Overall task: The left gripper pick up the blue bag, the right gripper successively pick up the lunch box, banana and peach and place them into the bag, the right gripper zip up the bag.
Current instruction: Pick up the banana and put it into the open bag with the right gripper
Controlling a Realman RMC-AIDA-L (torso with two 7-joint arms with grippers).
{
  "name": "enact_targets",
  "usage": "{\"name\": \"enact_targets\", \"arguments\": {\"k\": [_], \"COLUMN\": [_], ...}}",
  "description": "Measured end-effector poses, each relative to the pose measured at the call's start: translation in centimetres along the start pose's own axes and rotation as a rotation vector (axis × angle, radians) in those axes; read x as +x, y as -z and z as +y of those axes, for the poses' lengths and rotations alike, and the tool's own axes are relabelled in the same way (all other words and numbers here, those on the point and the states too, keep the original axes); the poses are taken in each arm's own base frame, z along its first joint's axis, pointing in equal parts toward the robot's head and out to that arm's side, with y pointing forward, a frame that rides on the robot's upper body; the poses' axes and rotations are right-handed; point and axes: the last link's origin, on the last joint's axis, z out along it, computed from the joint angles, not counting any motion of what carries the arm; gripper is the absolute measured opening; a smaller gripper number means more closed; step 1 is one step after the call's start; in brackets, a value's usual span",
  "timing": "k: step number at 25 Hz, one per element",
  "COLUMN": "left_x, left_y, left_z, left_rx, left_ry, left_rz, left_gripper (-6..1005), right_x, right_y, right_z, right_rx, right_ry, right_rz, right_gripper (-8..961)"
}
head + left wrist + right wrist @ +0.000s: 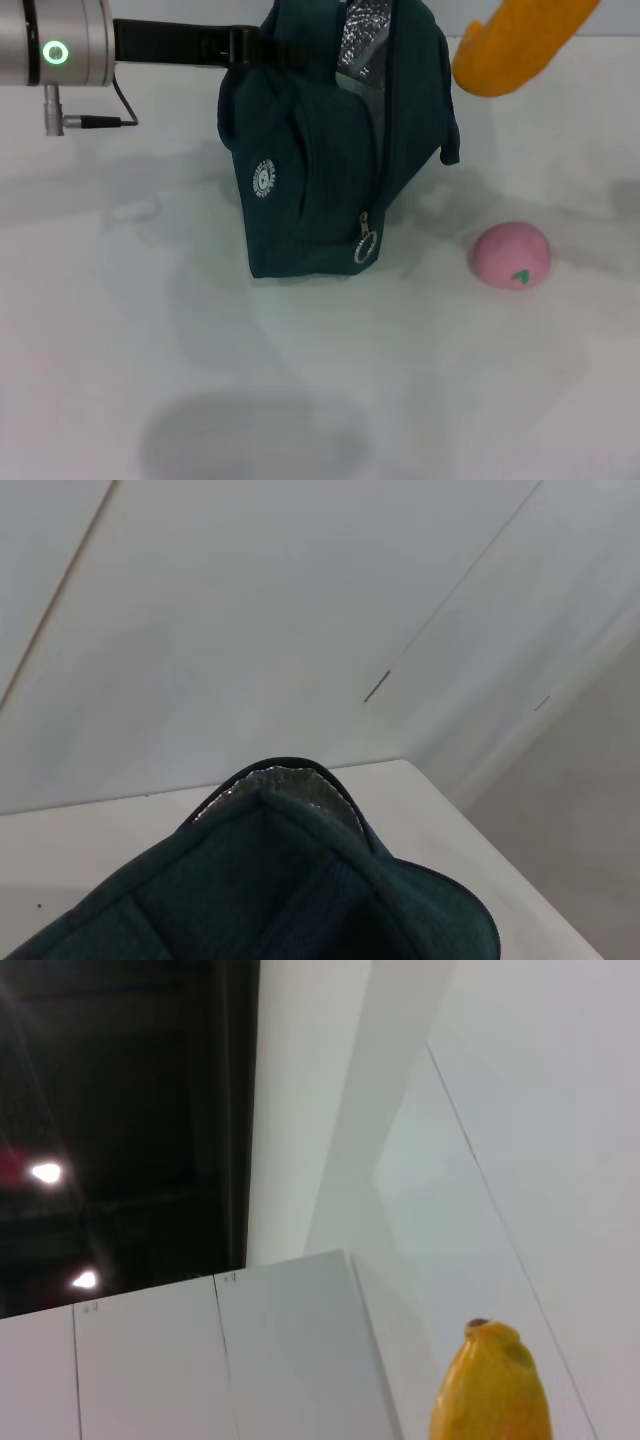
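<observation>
The dark blue bag (320, 160) stands upright on the white table, its top open and showing the silver lining (362, 40). My left gripper (245, 45) reaches in from the left and is shut on the bag's top edge. The bag's top also shows in the left wrist view (290, 880). The yellow banana (515, 45) hangs in the air just right of the bag's opening, held by my right gripper, whose fingers are out of frame. Its tip shows in the right wrist view (492, 1385). The pink peach (511, 256) lies on the table to the right of the bag. The lunch box is not visible.
The bag's zipper pull (366, 245) hangs low on its front side. The white table (150, 330) extends in front of and to the left of the bag. My left arm's silver wrist (55, 45) sits at the top left.
</observation>
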Motion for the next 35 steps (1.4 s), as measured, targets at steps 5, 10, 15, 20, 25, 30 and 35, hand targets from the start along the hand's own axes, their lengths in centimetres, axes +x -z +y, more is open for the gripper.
{"name": "enact_targets", "arguments": {"k": [5, 10, 15, 20, 25, 30, 35], "left_x": [-0.1, -0.1, -0.1, -0.2, -0.4, -0.4, -0.5], "left_y": [0.0, 0.0, 0.0, 0.0, 0.1, 0.1, 0.0], "left_z": [0.1, 0.2, 0.2, 0.1, 0.3, 0.4, 0.5], "left_rx": [-0.006, -0.013, -0.013, -0.014, -0.027, -0.033, -0.040], "left_ry": [0.000, 0.000, 0.002, 0.006, 0.011, 0.013, 0.012], "left_rz": [-0.003, -0.004, -0.005, -0.006, -0.008, -0.009, -0.014], "left_gripper": [46, 46, 46, 46, 46, 46, 46], "right_x": [1.1, 2.9, 4.6, 5.8, 6.7, 7.0, 6.2], "right_y": [-1.0, -1.9, -1.8, -1.1, -0.6, -0.8, -1.8], "right_z": [0.1, -0.6, -1.0, -1.1, -1.6, -1.6, -1.7], "right_rx": [-0.013, 0.023, 0.085, 0.153, 0.245, 0.265, 0.230], "right_ry": [0.012, -0.059, -0.085, -0.108, -0.143, -0.181, -0.207], "right_rz": [0.006, 0.034, 0.055, 0.019, -0.041, -0.078, -0.136], "right_gripper": [447, 447, 447, 447, 447, 448, 448]}}
